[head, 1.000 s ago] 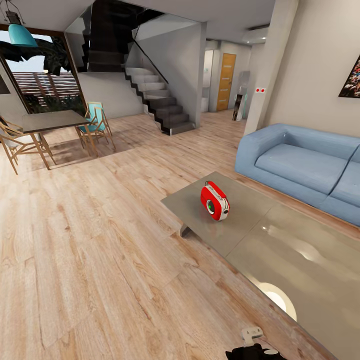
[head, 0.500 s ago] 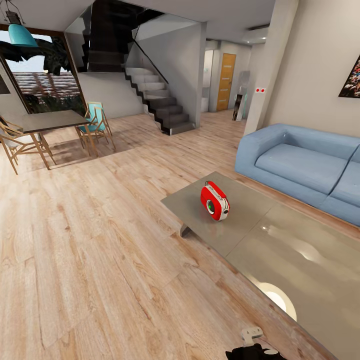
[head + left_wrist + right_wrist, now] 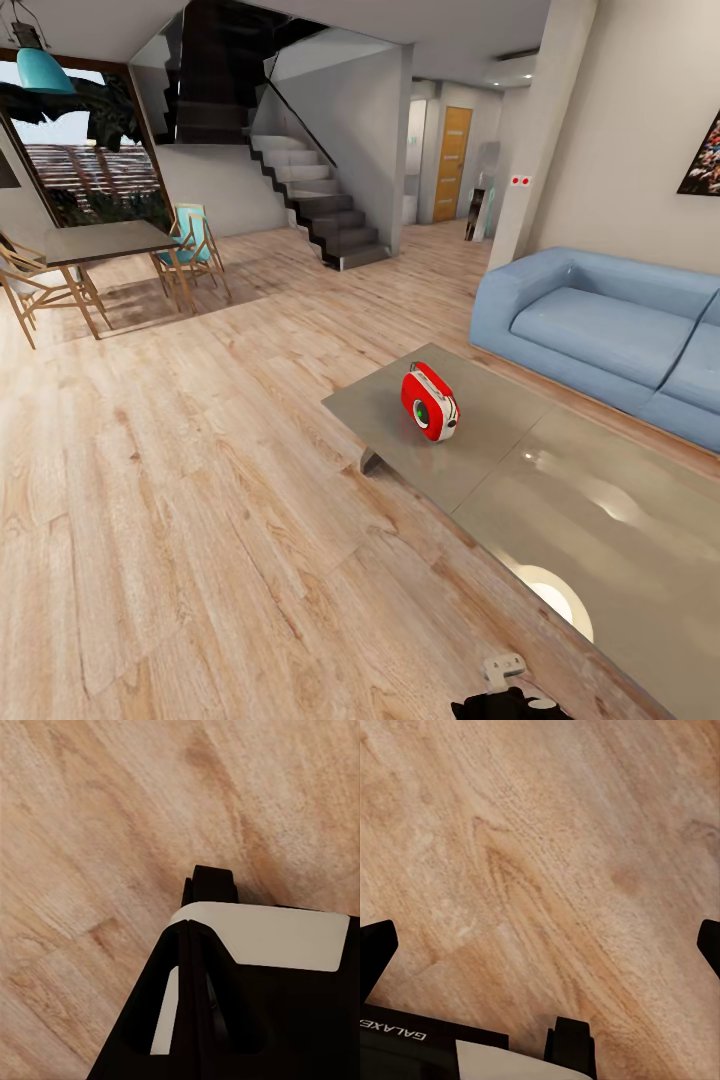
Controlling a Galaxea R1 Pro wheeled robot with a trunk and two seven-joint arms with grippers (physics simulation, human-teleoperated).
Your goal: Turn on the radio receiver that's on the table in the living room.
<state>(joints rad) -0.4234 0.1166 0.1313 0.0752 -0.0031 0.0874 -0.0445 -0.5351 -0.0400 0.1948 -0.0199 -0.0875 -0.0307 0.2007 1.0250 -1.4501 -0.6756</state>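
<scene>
The radio receiver [image 3: 430,402] sat upright on the table [image 3: 400,450], near the far-left corner, dial facing roughly toward me, blue sofa [image 3: 610,335] well behind it. I was off to the side w/ wood floor [image 3: 180,480] between us.

My right gripper [image 3: 540,945] was spread wide, fingertips at opposite edges of the wrist view, nothing btwn them, plank floor underneath. Left gripper: I couldn't tell its state; that wrist cam mostly caught dark robot body [image 3: 247,1005] over floor.

Risks as I judged them: the radio looked light and narrow-based, so a hard poke at the switch could tip or slide it toward the edge. The table was low, so rolling in too close could bump the base into it.
</scene>
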